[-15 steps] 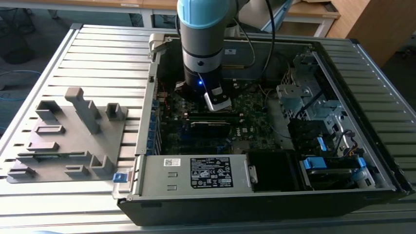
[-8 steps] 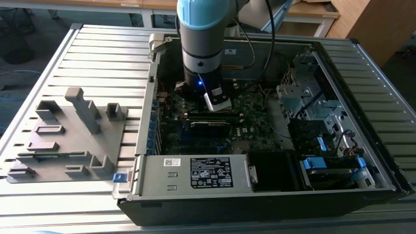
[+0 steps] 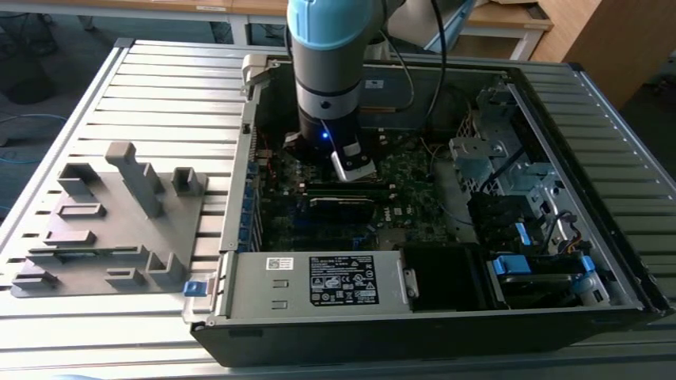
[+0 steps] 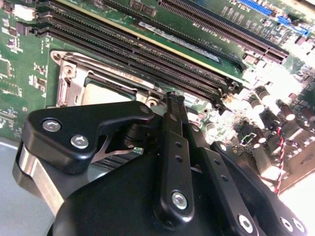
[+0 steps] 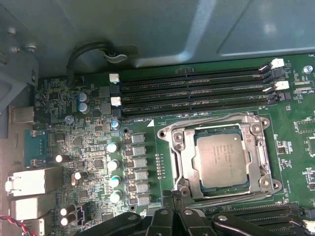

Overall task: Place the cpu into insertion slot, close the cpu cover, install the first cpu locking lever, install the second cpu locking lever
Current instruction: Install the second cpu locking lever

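Jaws: the gripper [image 5: 173,195] has its fingertips pressed together, nothing between them.
Cpu [image 5: 220,158]: seated in the insertion slot [image 5: 183,143], just beyond the fingertips.
Cpu cover [image 5: 263,162]: lying flat, framing the chip.
Contact: fingertips at the socket's near edge; touching cannot be told.
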